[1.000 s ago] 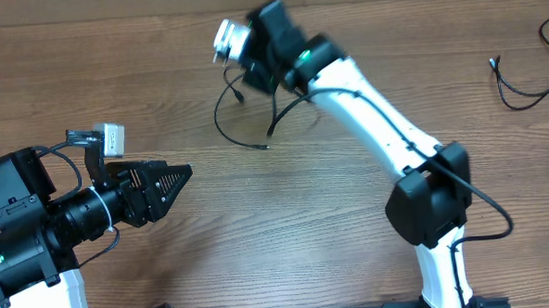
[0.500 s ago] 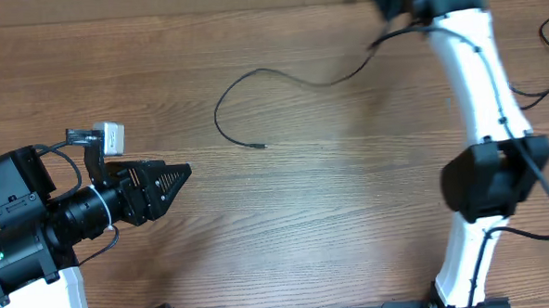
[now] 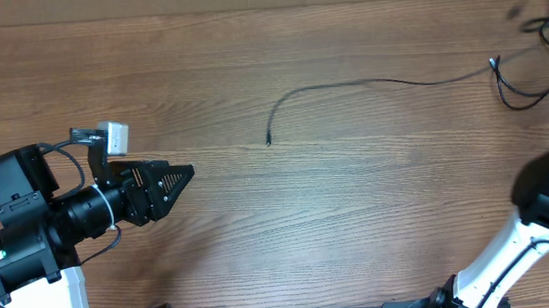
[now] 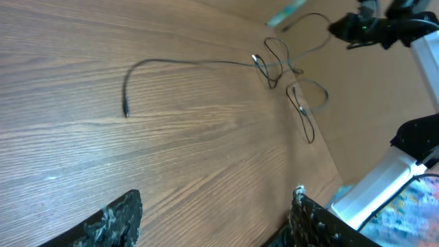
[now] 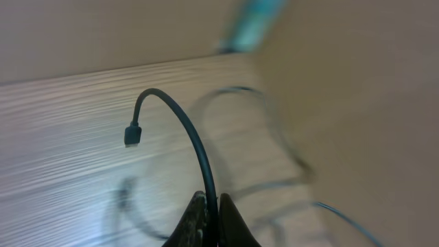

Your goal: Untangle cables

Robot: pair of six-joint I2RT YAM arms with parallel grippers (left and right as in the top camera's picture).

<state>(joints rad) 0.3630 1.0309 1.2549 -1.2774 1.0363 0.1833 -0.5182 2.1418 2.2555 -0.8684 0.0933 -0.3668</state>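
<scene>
Right fingers (image 5: 199,214) are pinched shut on one cable (image 3: 373,82), which lies stretched long across the table (image 3: 352,225), with its plug end (image 3: 268,140) free mid-table. Looks like the separating step. Next call: let it go beside the other cables (image 4: 274,65) looped at the table's right edge. Left fingers (image 4: 113,219) hang open and empty, well apart. Nothing blocks the path.
</scene>
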